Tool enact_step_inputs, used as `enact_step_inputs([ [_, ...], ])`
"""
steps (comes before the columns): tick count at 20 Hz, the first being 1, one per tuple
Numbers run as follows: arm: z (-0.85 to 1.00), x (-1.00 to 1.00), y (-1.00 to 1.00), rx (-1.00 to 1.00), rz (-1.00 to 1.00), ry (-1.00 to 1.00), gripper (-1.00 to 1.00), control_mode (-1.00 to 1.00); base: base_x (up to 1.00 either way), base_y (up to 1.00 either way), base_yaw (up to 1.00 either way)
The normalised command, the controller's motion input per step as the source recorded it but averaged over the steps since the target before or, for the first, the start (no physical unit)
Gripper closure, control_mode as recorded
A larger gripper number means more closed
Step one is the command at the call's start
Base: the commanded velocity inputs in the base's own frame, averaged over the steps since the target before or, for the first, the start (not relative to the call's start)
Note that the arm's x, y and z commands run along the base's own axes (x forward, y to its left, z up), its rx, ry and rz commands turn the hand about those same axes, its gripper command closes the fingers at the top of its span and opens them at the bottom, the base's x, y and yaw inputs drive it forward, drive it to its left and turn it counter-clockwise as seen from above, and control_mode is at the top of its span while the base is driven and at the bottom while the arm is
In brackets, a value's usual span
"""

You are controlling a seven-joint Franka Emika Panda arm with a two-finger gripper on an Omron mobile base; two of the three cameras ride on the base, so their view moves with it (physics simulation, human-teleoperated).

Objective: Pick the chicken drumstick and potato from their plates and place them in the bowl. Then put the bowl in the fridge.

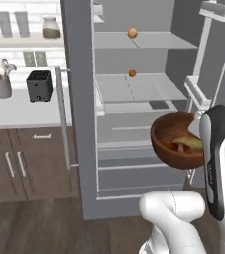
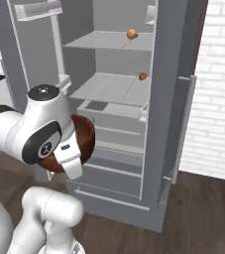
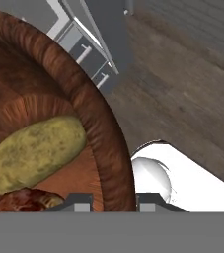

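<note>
My gripper (image 3: pixel 114 202) is shut on the rim of the reddish-brown wooden bowl (image 1: pixel 167 145), holding it in the air in front of the open fridge (image 1: pixel 134 89). Inside the bowl (image 3: pixel 101 123) lie the yellowish potato (image 3: pixel 37 150) and the dark chicken drumstick (image 3: pixel 19 201), also seen as the potato (image 1: pixel 190 143) and the drumstick (image 1: pixel 175 146) from the left. From the right, my hand covers most of the bowl (image 2: pixel 86 136), which hangs at about the height of the fridge's (image 2: pixel 109 89) lower drawers. The plates are out of view.
Two small orange balls (image 1: pixel 132 33) (image 1: pixel 132 73) lie on the fridge's pale shelves. Open fridge doors stand on both sides, one with a long bar handle (image 1: pixel 62 119). A counter to the left carries a black toaster (image 1: pixel 39 85) and a utensil cup (image 1: pixel 1 84). A white brick wall (image 2: pixel 213 99) is on the right.
</note>
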Motion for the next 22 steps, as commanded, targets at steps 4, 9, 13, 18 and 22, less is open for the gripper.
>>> enact_step_inputs([
  [4,0.0,0.0,0.0,0.0,0.0,0.0,1.0,1.0,0.69,0.53,-0.25],
  [9,0.0,0.0,0.0,0.0,0.0,0.0,1.0,1.0,0.38,0.02,-0.21],
  [13,0.0,0.0,0.0,0.0,0.0,0.0,1.0,1.0,0.38,-0.01,-0.25],
  [18,0.0,0.0,0.0,0.0,0.0,0.0,1.0,1.0,0.24,0.0,-0.27],
  [22,0.0,0.0,0.0,0.0,0.0,0.0,1.0,1.0,0.29,0.07,-0.18],
])
